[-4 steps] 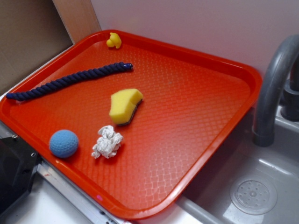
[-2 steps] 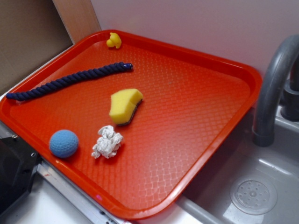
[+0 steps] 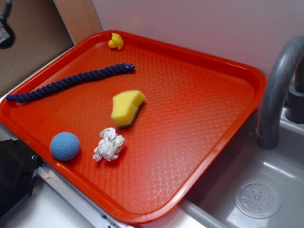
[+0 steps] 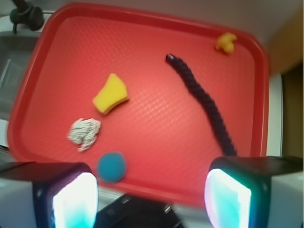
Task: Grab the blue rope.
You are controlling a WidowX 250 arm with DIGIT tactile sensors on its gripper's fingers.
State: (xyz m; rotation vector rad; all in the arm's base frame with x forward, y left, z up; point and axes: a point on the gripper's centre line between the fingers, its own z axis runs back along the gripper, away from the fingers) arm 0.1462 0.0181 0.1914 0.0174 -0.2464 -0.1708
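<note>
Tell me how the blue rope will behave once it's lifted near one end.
The blue rope is a long twisted cord lying in a gentle curve, so it probably droops and trails. Its ribbed twist likely grips well. The gripper is open, high above the tray.

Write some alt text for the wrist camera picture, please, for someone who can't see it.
Seen from above, the robot's open hand hovers over a red tray, holding nothing. On the tray lie a dark blue rope running toward the right finger, a yellow sponge, a crumpled paper wad, a blue ball and a small yellow duck.
</note>
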